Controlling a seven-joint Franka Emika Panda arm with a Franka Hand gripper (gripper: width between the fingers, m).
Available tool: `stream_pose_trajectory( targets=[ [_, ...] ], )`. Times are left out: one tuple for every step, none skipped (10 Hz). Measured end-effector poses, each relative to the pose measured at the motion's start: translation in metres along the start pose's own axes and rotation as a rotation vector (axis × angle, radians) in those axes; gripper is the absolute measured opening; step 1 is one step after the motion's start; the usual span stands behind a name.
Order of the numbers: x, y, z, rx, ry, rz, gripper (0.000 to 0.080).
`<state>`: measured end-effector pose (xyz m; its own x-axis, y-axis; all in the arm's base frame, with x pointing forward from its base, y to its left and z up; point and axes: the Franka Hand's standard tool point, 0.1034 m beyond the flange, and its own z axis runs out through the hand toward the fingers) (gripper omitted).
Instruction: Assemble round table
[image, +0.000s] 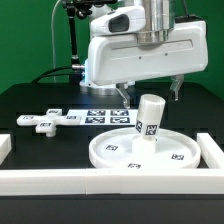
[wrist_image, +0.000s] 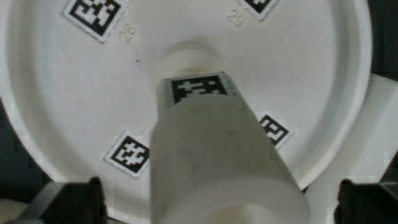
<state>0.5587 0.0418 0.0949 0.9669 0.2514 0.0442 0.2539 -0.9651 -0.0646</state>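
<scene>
The large rimmed round disc (image: 118, 152) lies flat on the black table near the front wall, with square tags on its face. The short white cylinder leg (image: 150, 116) stands on the disc's middle, leaning slightly, with a tag on its side. My gripper (image: 151, 95) is right above the leg's top, jaws wide open on either side of it, with gaps on both sides. In the wrist view the leg (wrist_image: 217, 140) rises from the disc (wrist_image: 71, 90) between my dark fingertips (wrist_image: 71, 200). The cross-shaped foot piece (image: 44, 121) lies on the table at the exterior view's left.
The marker board (image: 100, 116) lies flat behind the disc. A white border wall (image: 100, 181) runs along the front and up the exterior view's right side (image: 211, 150). The arm's white body hangs over the back of the table.
</scene>
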Motion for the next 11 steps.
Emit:
stream_pose_trajectory(
  targets=[
    [-0.0011,-0.0001,0.0024,0.001,-0.004,-0.005,0.0622],
    [-0.0009,0.0000,0.0027,0.001,-0.004,-0.005,0.0450],
    [-0.0009,0.0000,0.0028,0.001,-0.004,-0.005,0.0413],
    [-0.0009,0.0000,0.0028,0.001,-0.004,-0.005,0.0413],
    [-0.0009,0.0000,0.0028,0.002,-0.004,0.003,0.0413],
    [-0.0009,0.0000,0.0028,0.002,-0.004,0.023,0.0413],
    [-0.0009,-0.0001,0.0028,0.002,-0.004,0.032,0.0413],
    [-0.0008,-0.0003,0.0028,0.003,-0.004,0.072,0.0413],
    [-0.0007,-0.0010,0.0031,0.007,-0.002,0.178,0.0413],
    [-0.0009,0.0014,0.0034,0.010,0.017,0.317,0.0413],
    [-0.0020,0.0035,0.0034,0.017,0.042,0.441,0.0414]
  ],
)
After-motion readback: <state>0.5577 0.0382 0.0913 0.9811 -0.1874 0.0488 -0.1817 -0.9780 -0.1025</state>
